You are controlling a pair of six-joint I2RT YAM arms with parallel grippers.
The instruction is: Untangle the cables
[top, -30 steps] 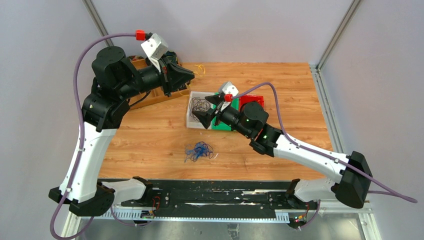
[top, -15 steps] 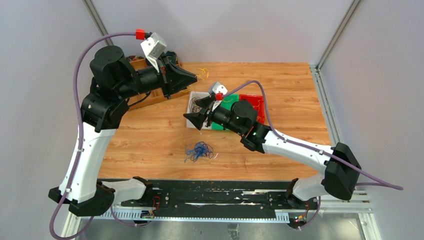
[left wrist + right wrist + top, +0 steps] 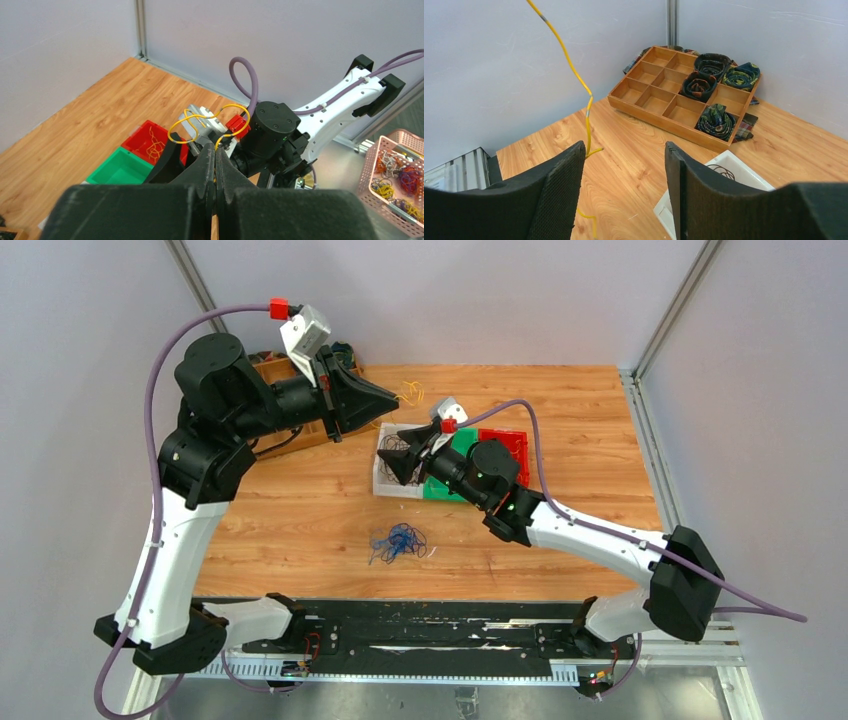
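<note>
My left gripper (image 3: pixel 396 399) is shut on a yellow cable (image 3: pixel 411 391) and holds it in the air above the table's far middle. In the left wrist view the cable (image 3: pixel 200 119) loops just past the closed fingertips of the gripper (image 3: pixel 215 151). My right gripper (image 3: pixel 396 451) is open and empty over the white tray (image 3: pixel 384 480). In the right wrist view the yellow cable (image 3: pixel 574 70) hangs beside the left finger of the gripper (image 3: pixel 624 149). A blue and black tangle (image 3: pixel 398 541) lies on the table near the front. A black cable (image 3: pixel 723 171) lies in the white tray.
A green bin (image 3: pixel 440 492) and a red bin (image 3: pixel 150 140) holding yellow cables stand right of the white tray. A wooden divided tray (image 3: pixel 684 95) with dark coiled bundles is at the back left. A pink basket (image 3: pixel 395 180) sits off the table.
My left gripper has moved right with the yellow cable. My right gripper swung left, then drew back and up over the white tray, staying open.
</note>
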